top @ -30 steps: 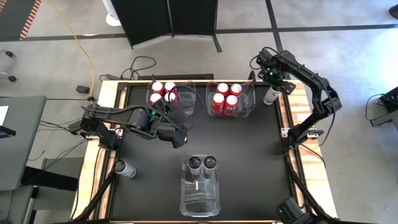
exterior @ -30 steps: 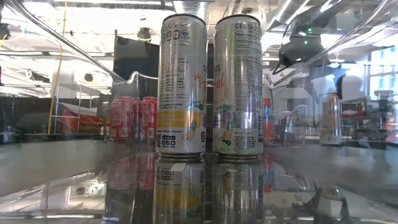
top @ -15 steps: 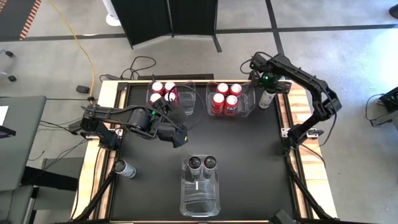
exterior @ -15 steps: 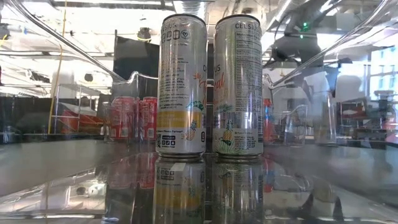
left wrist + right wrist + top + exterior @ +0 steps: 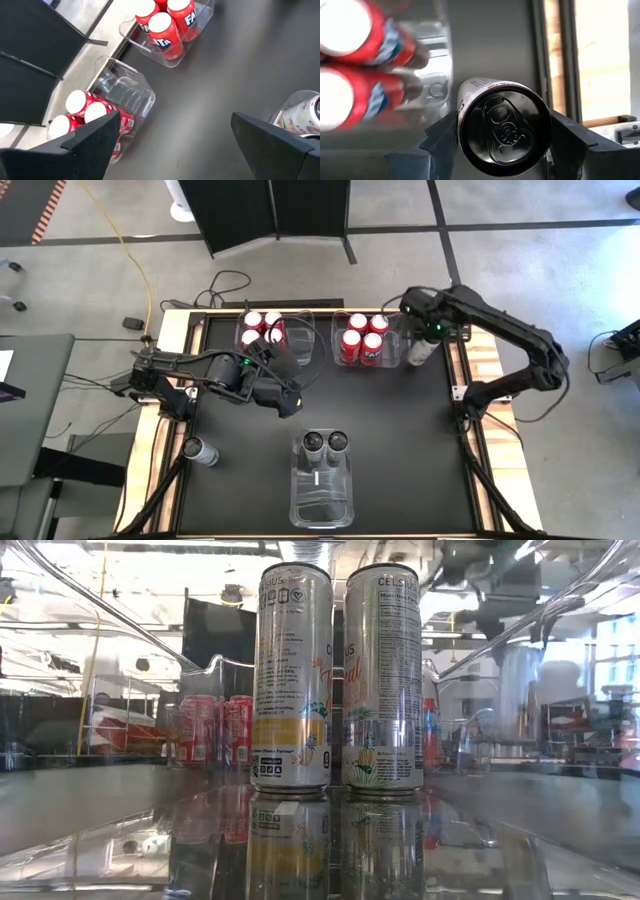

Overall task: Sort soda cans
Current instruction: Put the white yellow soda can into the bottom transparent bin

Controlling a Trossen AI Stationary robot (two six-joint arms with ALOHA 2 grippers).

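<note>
Black table (image 5: 400, 420), right hand (image 5: 502, 137) gripping silver can (image 5: 504, 127) (wrist and high views)

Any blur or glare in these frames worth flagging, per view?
Right wrist view: the red cans in the clear plastic bin are smeared with blur, while the grey can between the right gripper's fingers is sharp. Low view: the clear bin wall throws reflections and glare over the background; the two tall silver cans stay crisp. High view: even light, no glare.
</note>
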